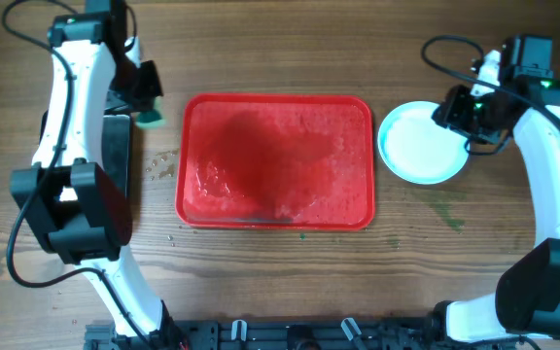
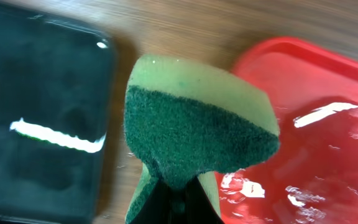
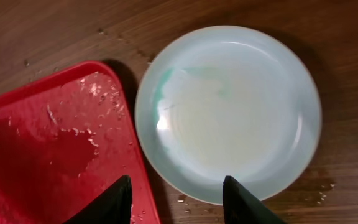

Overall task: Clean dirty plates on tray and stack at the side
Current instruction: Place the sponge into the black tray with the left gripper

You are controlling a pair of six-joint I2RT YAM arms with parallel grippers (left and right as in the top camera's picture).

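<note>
Green sponge [image 2: 197, 134] fills the left jaws, which are closed tight on its lower edge, so it buckles and fans out ahead of them. Beyond it, a black tray [image 2: 42, 112] lies to one side and the red tray [image 2: 316, 81] to the other, wet and holding no plates. The right jaws stand partly open with nothing between them, over the near rim of a pale plate [image 3: 229, 112] on the wooden surface [image 3: 55, 31], just beside the red tray. Whether others lie beneath it I cannot tell. A faint teal smear [image 3: 166, 84] shows there, so it may end up stacked dirty. Pinched so narrowly, the sponge could twist loose under pressure.
</note>
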